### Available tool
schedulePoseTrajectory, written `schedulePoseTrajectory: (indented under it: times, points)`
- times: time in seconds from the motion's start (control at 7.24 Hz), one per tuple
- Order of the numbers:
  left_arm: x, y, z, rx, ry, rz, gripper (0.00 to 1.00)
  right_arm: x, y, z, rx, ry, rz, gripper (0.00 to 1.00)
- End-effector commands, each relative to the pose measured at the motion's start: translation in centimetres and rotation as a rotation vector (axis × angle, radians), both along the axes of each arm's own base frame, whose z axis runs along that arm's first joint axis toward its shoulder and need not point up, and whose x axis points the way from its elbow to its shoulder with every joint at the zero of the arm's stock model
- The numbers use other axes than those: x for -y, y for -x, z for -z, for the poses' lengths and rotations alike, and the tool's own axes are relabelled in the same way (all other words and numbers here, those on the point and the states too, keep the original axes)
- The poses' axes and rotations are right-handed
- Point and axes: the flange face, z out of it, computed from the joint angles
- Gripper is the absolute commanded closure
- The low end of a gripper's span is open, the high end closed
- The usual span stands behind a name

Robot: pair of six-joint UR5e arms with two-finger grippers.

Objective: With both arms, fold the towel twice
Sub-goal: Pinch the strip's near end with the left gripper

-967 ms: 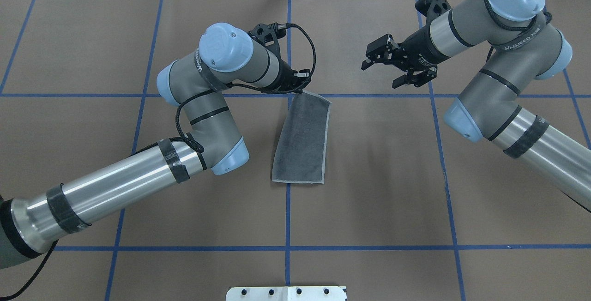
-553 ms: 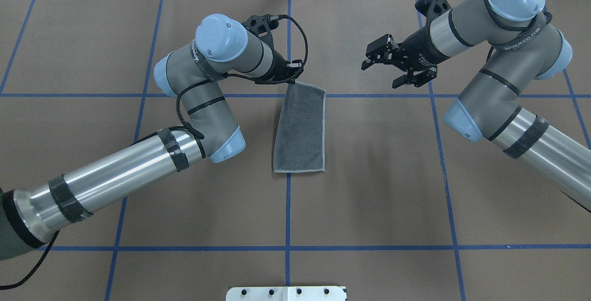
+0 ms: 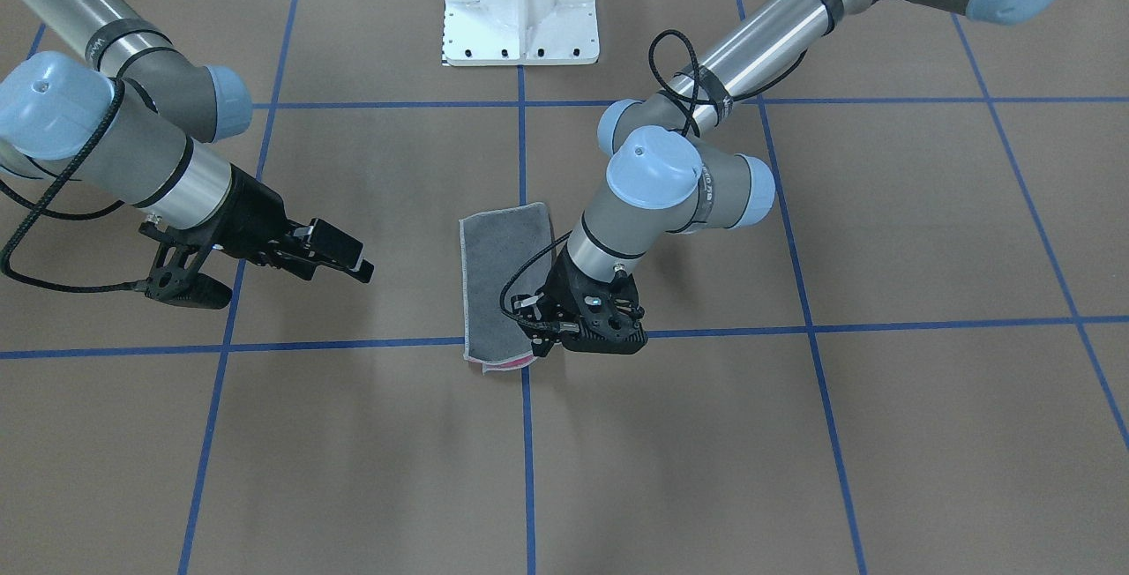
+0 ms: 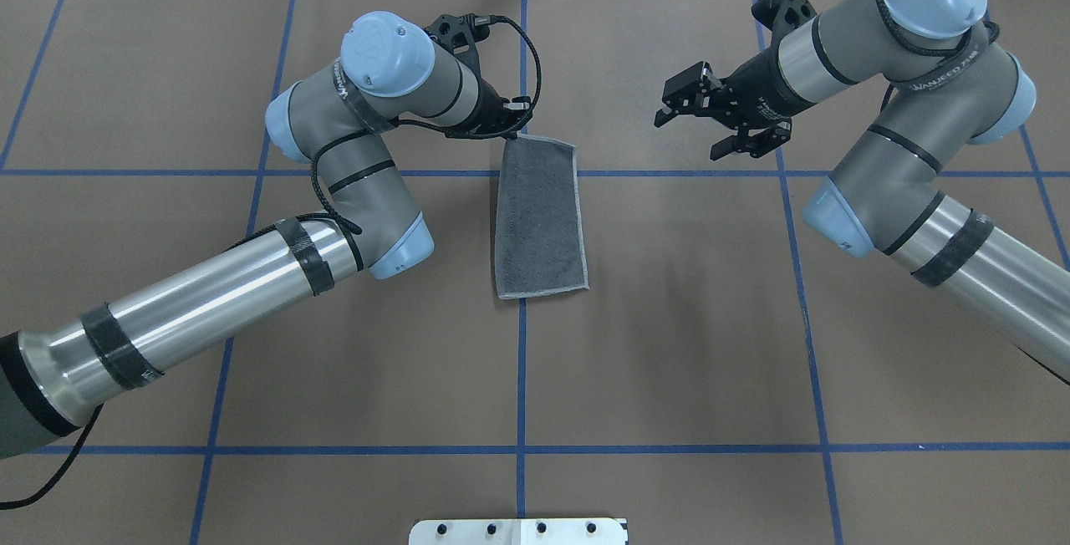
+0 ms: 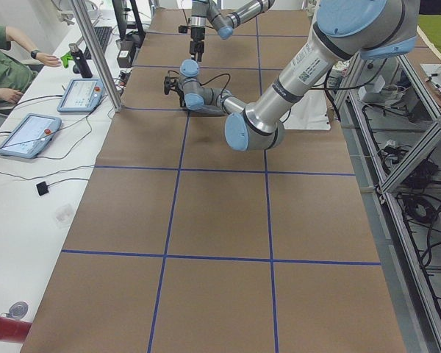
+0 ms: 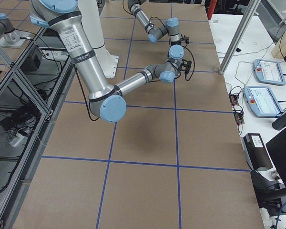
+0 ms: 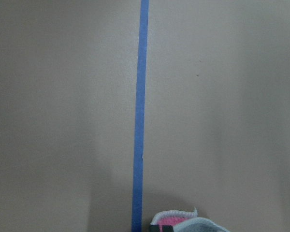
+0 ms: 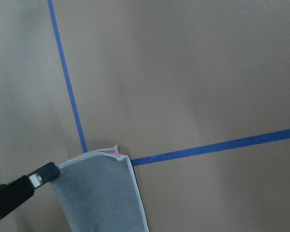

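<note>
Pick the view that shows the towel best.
Overhead exterior: nearly the whole folded towel shows, grey face up. Front-facing: the left arm covers one edge. Wrist views catch only a corner; side views hardly show it.

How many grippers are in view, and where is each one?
2. The left gripper grips the towel at its far corner; the right gripper hangs open, apart from the towel, on the robot's right.

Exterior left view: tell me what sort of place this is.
Probably a robotics lab: a paper-covered table gridded in blue tape, two teach pendants on a side bench, and an aluminium frame strung with cables.
</note>
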Motion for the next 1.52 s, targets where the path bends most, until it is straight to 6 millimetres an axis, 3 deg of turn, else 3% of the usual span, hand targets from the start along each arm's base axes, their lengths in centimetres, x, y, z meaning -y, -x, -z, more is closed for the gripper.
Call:
schedulePoseTrajectory:
  times: [0.0, 0.28, 0.55, 0.69, 0.83, 1.11, 1.24, 1.38]
  points:
    - [0.6, 0.6, 0.0, 0.003, -0.006, 0.008, 0.01, 0.0, 0.0, 0.0, 0.000, 0.000, 0.000, 0.00]
    - [2.5, 2.7, 1.1, -0.008, -0.009, 0.035, 0.01, 0.0, 0.1, 0.1, 0.002, -0.002, 0.002, 0.00]
    - [1.1, 3.2, 3.1, -0.049, 0.042, -0.038, 0.01, 0.0, 0.0, 0.1, 0.001, 0.000, 0.000, 0.00]
    - [0.0, 3.7, 4.6, -0.078, 0.153, -0.039, 0.01, 0.0, 0.1, 0.4, 0.004, 0.001, 0.000, 0.00]
    - [-1.2, 4.7, 5.8, -0.097, 0.251, -0.021, 0.01, 0.1, 0.0, 0.6, 0.007, 0.001, -0.003, 0.00]
    - [-4.8, 7.4, 3.2, -0.187, 0.486, 0.068, 0.01, 0.3, -0.3, 0.5, 0.006, 0.003, -0.009, 0.00]
    - [-7.1, 7.2, 2.4, -0.230, 0.601, 0.123, 0.01, 0.3, -0.4, 0.6, 0.007, 0.002, -0.009, 0.00]
    - [-11.2, 3.6, 1.7, -0.236, 0.601, 0.185, 0.01, 0.3, -0.4, 0.6, 0.008, 0.002, -0.008, 0.00]
